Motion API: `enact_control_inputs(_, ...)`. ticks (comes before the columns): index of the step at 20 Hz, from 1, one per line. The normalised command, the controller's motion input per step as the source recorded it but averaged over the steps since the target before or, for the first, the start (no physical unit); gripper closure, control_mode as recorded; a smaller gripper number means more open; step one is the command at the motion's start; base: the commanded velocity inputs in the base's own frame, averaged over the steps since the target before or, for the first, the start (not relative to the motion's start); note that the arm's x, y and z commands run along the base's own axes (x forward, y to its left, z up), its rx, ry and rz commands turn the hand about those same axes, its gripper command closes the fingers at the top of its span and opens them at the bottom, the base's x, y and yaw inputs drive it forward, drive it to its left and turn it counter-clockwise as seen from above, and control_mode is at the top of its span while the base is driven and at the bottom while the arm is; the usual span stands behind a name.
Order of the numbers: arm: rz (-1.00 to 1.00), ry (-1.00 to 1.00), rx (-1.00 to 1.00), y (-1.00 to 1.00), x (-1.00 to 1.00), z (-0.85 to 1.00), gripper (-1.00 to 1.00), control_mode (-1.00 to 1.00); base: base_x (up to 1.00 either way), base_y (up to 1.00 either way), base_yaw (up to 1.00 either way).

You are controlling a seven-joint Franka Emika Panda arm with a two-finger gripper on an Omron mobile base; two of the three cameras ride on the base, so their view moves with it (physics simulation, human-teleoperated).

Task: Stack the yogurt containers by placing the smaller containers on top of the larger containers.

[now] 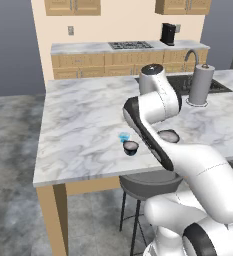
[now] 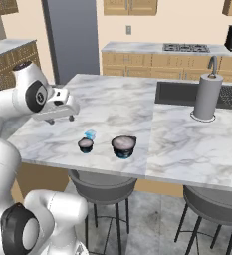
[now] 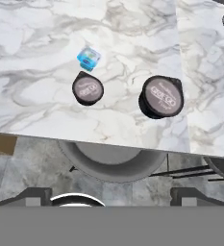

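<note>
Your gripper (image 2: pixel 62 118) is hovering with jaws apart above the marble counter (image 3: pixel 46 43). The small dark tub (image 3: pixel 88 89) is sitting at nine o'clock of the wide dark-blue tub (image 3: pixel 162 96); likely light and rigid, pinch its sides.

Two yogurt tubs and a tiny cup stand upright and unstacked on the marble counter, near its front edge. The large tub (image 3: pixel 162 96) is round, dark blue with a grey printed lid, and sits apart to the right in the hand view. The small tub (image 3: pixel 88 89), dark with a pale grey lid, stands well left of it. The tiny cup (image 3: pixel 89 58), pale blue and translucent, sits just behind the small tub, nearly touching it.
</note>
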Motion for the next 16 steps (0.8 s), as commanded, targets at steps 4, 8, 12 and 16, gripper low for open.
enact_control_inputs(4, 0.0, -0.02, -0.06, 0.17, -0.01, -0.14, -1.0, -1.0, 0.0, 0.0, 0.0)
enact_control_inputs(8, 0.0, 0.0, 0.0, 0.09, 0.0, -0.28, -1.0, -1.0, 0.0, 0.0, 0.0)
enact_control_inputs(12, 0.0, 0.0, 0.0, 0.01, 0.0, -0.31, -1.0, -1.0, 0.0, 0.0, 0.0)
enact_control_inputs(16, 0.0, 0.0, -0.04, 0.0, 0.0, -0.28, -1.0, -1.0, 0.0, 0.0, 0.0)
